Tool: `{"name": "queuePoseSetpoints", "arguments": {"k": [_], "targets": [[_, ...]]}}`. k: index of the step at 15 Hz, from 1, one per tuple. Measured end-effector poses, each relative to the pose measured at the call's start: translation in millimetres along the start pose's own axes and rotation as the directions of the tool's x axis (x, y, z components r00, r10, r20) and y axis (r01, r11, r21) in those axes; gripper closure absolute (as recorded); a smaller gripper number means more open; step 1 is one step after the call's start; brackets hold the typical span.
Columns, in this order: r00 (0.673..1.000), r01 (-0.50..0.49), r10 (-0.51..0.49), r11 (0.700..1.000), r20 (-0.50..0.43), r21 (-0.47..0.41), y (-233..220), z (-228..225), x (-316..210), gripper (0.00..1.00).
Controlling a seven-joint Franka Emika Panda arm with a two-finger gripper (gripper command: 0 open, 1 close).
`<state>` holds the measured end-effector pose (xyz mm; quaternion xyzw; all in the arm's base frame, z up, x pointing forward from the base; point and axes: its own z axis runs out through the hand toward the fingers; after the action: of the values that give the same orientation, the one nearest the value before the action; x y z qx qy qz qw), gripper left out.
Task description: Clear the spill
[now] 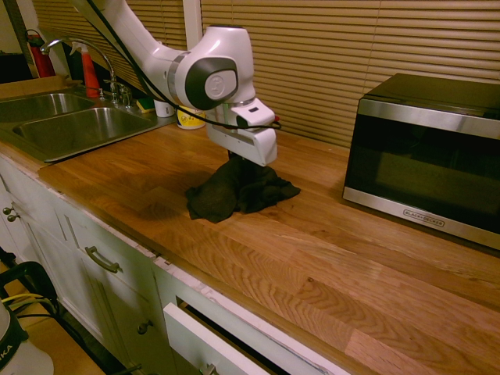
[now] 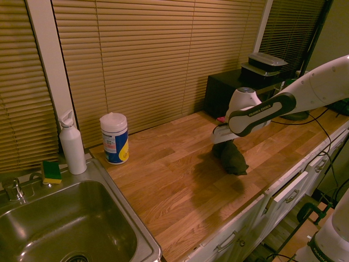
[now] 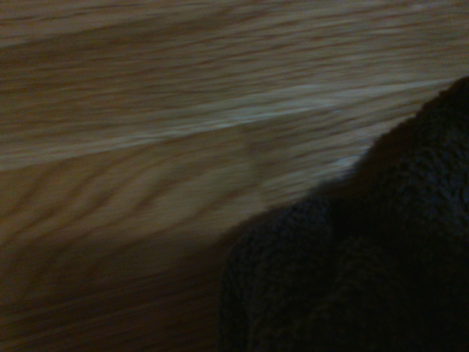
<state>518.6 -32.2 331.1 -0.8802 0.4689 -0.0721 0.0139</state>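
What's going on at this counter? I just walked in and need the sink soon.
The robot arm has its gripper down on a bunched dark cloth, which it seems to be holding against the wooden countertop, between the sink and the microwave. It looks like a wipe-up job, though no spill shows in these views; some could be under the cloth. The arm is working beside the sink, not in it.

Slatted tan window blinds (image 1: 312, 55), upper frame; warm dim light; long wood-grained butcher-block counter (image 1: 328, 258), centre; white-painted wooden cabinets (image 1: 109, 289), lower left.
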Motion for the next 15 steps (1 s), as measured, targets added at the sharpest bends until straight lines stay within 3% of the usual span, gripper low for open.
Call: {"name": "queuePoseSetpoints", "arguments": {"k": [8, 15], "targets": [[0.989, 0.149, -0.149, 0.989, -0.008, -0.018, -74.2, -7.4, -121.9, 1.00], [0.982, 0.186, -0.186, 0.982, 0.005, -0.021, -132.7, -9.1, -177.9, 1.00]]}}
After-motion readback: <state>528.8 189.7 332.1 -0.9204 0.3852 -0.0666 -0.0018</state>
